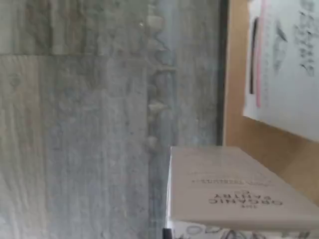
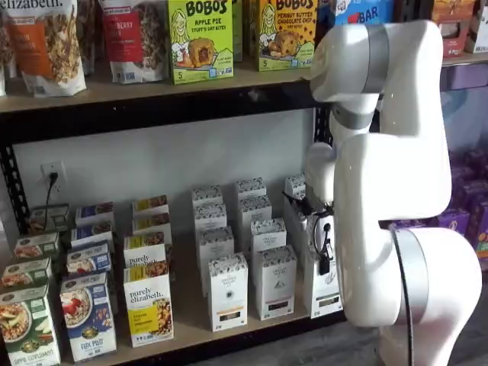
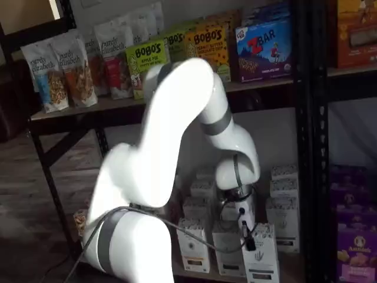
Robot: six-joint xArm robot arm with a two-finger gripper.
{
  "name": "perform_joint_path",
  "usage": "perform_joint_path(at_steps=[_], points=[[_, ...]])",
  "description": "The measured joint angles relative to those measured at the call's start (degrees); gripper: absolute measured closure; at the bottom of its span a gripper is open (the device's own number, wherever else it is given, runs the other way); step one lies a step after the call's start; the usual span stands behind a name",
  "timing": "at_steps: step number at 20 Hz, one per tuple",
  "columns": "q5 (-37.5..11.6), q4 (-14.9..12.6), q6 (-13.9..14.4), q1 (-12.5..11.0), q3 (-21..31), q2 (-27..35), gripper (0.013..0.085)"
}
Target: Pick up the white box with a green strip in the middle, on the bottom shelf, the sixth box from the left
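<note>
The white box (image 2: 326, 293) stands at the front of the second column from the right on the bottom shelf (image 2: 191, 316), a tall narrow carton with a speckled top band. It also shows in a shelf view (image 3: 262, 259), slightly forward of its neighbours. My gripper (image 2: 323, 258) comes down on its top, black fingers closed on it, also in a shelf view (image 3: 246, 231). In the wrist view the box (image 1: 239, 184) shows close up with "organic pantry" print, beside the pale shelf board (image 1: 249, 134).
More white cartons (image 2: 227, 291) fill the columns to the left, then "purely elizabeth" boxes (image 2: 149, 305). Bobo's boxes (image 2: 200, 38) stand on the upper shelf. Purple boxes (image 2: 465, 221) sit to the right behind a black rack post (image 3: 312, 147). Grey floor (image 1: 75, 124) lies below.
</note>
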Motion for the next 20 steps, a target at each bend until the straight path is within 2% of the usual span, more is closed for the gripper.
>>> perform_joint_path(at_steps=[4,10,12,16,20], points=[[0.43,2.38,-1.57,0.59,6.52,-6.16,0.0490],[2.85,2.94,-0.92,1.92,16.04,-17.33,0.0490],[4.38,4.69,-2.03,2.53,18.46,-20.91,0.0490],[7.85,7.91,-3.93,3.80,22.05,-27.61,0.0490],[11.60,9.97,-4.86,4.93,23.91,-32.83,0.0490]])
